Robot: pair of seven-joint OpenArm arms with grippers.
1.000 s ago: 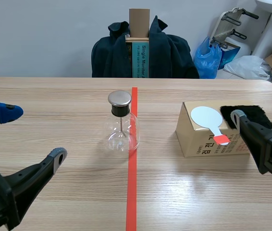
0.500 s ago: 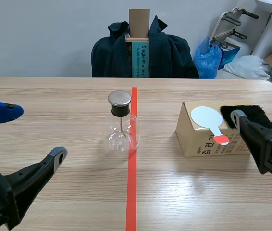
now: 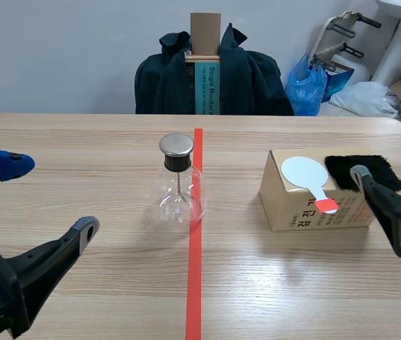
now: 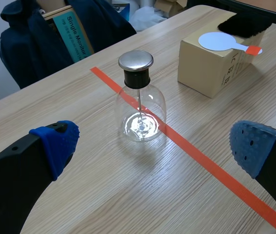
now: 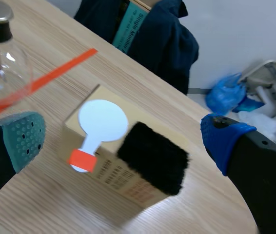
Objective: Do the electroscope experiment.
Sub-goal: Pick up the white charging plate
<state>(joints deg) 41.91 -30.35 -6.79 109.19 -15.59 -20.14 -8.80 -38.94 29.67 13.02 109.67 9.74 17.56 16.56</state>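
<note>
Electroscope [image 3: 179, 180]: glass flask with metal cap, upright on the worktop [image 3: 80, 142] ahead of my left jaws, which stand wide and empty. I judge it light, slippery and breakable, best held at the black neck. Right jaws wide, empty, with fur pad [image 5: 152, 163] and disc paddle [image 5: 102, 121] ahead on the box [image 5: 123, 187].

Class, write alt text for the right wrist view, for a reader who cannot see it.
The open right gripper faces a cardboard box. On the box lie a white round paddle with an orange-red handle and a black fuzzy pad. A glass electroscope flask stands farther off by the orange-red tape line.
</note>
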